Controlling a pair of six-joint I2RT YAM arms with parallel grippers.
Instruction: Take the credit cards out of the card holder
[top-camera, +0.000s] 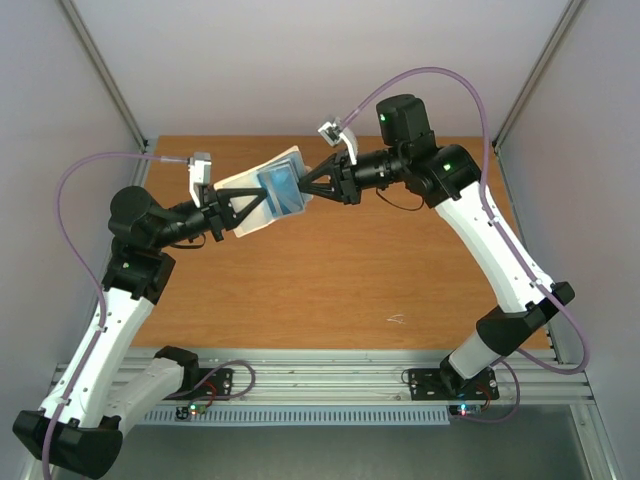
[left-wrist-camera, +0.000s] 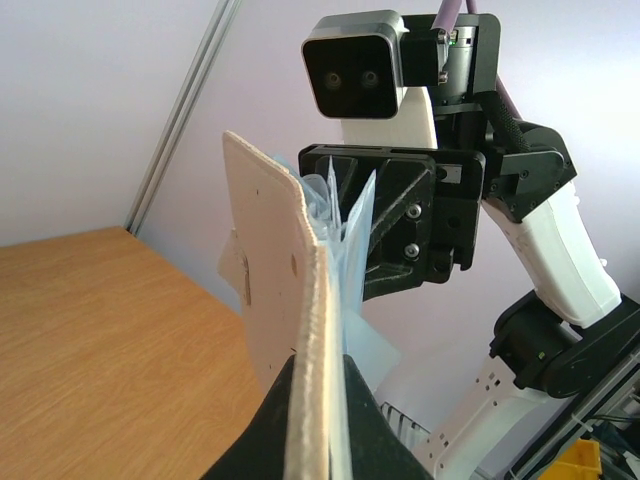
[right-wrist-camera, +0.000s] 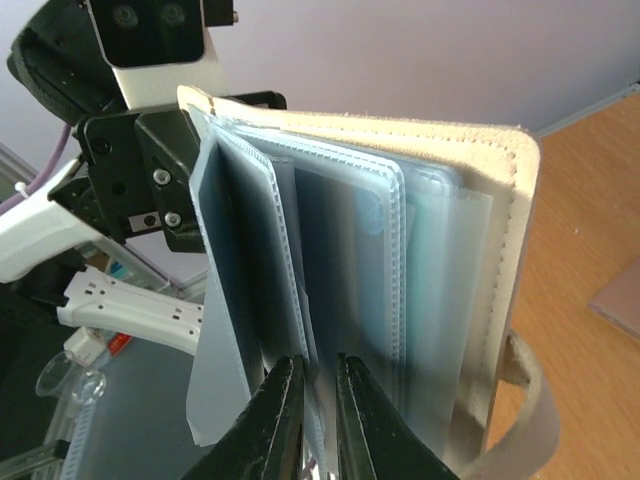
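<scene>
Top external view: left gripper (top-camera: 232, 208) is clenched on the flat, pale grey-blue bifold card holder with a beige rim (top-camera: 250, 192), which hangs in the air above the brown wooden table (top-camera: 350, 280). Left wrist view agrees: the beige cover edge is sandwiched between both fingers and the holder stands up out of the jaws.

Blue-tinted clear plastic sleeves show in the opened holder, just beyond the left fingertips and directly ahead of the right gripper (top-camera: 310, 185).

Right wrist view: the jaws are nearly closed, pinching one leaf of the clear plastic sleeves (right-wrist-camera: 350, 260) that fan out above the fingertips. Cannot tell whether a card lies inside that pinch. Black and teal cards not identified.

Risks:
- If only sleeve is nipped, a pull drags the whole holder, strains the sleeve seam, or strips the cover from the left grip.
- A shallow nip may slip off.
</scene>
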